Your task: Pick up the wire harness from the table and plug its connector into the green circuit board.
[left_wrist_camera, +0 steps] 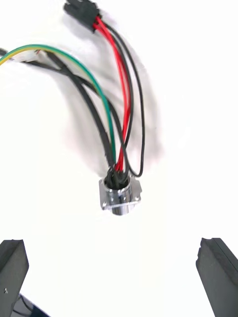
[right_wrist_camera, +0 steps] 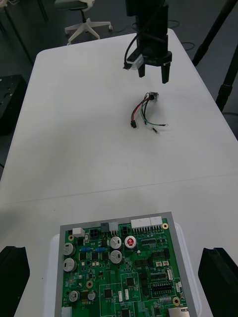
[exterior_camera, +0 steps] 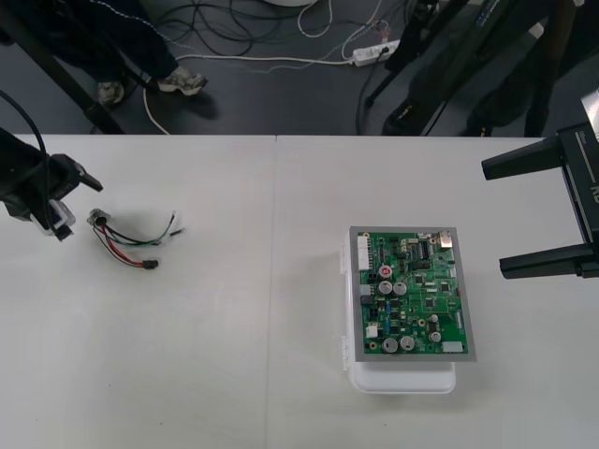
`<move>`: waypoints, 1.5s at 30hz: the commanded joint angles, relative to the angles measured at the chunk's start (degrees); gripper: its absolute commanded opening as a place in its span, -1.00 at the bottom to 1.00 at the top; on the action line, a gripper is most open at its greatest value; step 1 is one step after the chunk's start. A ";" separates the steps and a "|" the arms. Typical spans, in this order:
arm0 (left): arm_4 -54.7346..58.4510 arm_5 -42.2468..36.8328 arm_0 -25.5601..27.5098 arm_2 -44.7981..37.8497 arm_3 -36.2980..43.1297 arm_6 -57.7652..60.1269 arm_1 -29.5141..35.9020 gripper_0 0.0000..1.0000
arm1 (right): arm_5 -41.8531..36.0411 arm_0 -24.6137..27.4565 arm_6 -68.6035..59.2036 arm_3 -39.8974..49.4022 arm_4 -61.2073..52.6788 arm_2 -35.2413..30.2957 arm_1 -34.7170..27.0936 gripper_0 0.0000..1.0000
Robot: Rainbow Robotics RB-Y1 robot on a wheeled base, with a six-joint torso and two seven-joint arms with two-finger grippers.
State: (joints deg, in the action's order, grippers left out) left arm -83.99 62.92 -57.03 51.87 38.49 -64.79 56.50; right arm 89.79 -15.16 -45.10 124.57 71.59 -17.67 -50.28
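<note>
A plain white table (exterior_camera: 187,374) meets a strip of dark floor (exterior_camera: 281,98) strewn with cables (exterior_camera: 271,59) and a white power strip (exterior_camera: 376,50).

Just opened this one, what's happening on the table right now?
The left gripper, fingers open, hangs close by the metal socket end of the wire harness, which lies loose on the table at the robot's left with nothing gripping it. Its black plug lies on the table too, not in the board. The green circuit board sits on its white base over to the right, and the right gripper waits open beside it. The harness is not yet picked up.
</note>
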 commanded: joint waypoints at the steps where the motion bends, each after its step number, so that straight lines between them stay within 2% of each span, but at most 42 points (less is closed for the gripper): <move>1: 0.06 -2.27 -2.56 -0.02 -3.33 -5.00 -2.71 1.00 | 0.21 -0.58 -3.24 0.76 0.13 -1.57 -1.84 1.00; 8: -0.30 -2.80 -2.56 -0.02 -7.20 -6.05 -5.08 1.00 | 0.21 -0.58 -3.24 0.76 0.13 -1.57 -1.84 1.00; 22: -2.84 -8.69 -2.56 -0.02 -10.01 -6.84 -7.46 1.00 | 0.21 -0.58 -3.24 0.76 0.13 -1.57 -1.84 1.00; 34: -4.95 -10.18 -2.56 0.34 -11.95 -6.40 -9.21 1.00 | 0.21 -0.58 -3.24 0.76 0.13 -1.57 -1.84 1.00; 45: -2.05 -13.96 -2.56 5.52 -12.21 -5.88 -10.62 1.00 | 0.21 -0.58 -3.24 0.76 0.13 -1.57 -1.84 1.00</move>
State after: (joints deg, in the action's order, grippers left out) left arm -87.85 52.75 -57.03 54.30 26.86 -65.18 46.79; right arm 89.79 -15.16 -45.10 124.57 71.59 -17.67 -50.28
